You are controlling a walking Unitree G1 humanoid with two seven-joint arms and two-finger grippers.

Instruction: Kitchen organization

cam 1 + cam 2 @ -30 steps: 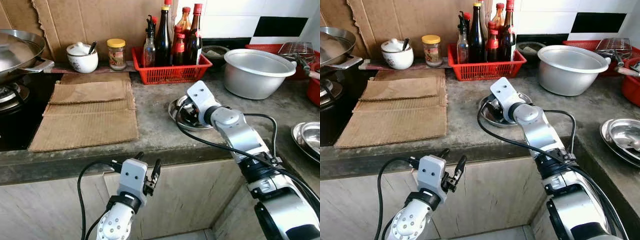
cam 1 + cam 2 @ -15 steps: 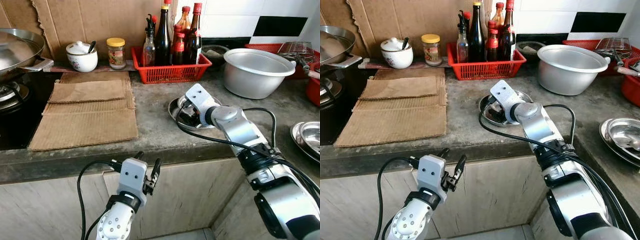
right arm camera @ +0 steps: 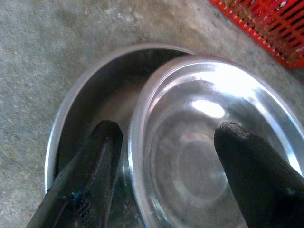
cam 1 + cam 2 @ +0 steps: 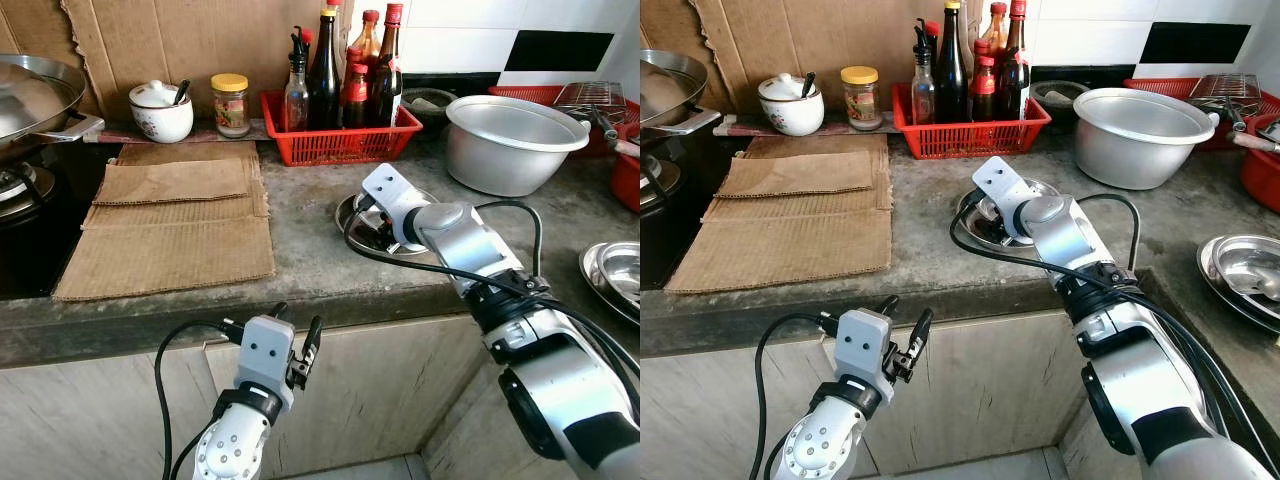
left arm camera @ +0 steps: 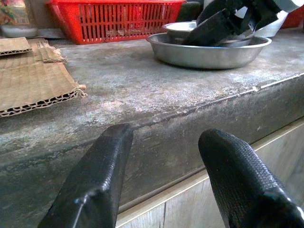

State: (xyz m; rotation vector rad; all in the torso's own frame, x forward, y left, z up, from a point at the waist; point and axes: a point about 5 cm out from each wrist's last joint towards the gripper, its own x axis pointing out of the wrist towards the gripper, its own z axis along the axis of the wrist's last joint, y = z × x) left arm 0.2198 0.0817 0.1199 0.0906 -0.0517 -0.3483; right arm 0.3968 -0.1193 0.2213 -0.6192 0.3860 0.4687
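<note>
Right end effector point(image 3: 156, 161) is wide open and sitting right over the small bowl point(image 3: 213, 152), which is nested off-centre in a shallow steel dish point(image 3: 85, 123) on the table point(image 4: 300, 250), just near of the red basket point(image 4: 340, 140) of bottles. One finger point(image 3: 88, 175) is down in the gap between dish wall and bowl rim, the other finger point(image 3: 251, 175) is over the bowl's far side, so it straddles the rim without holding anything yet. The bowl lies straight ahead along the fingers, so I'd guess the next move is just closing down on that rim. It's round, so no long axis to worry about. Left end effector point(image 4: 297, 345) hangs open and empty below the table edge, well apart, so the right arm is clearly the closer one. From the head cameras the wrist housing covers most of the dish, so actual contact is hard to judge.
</note>
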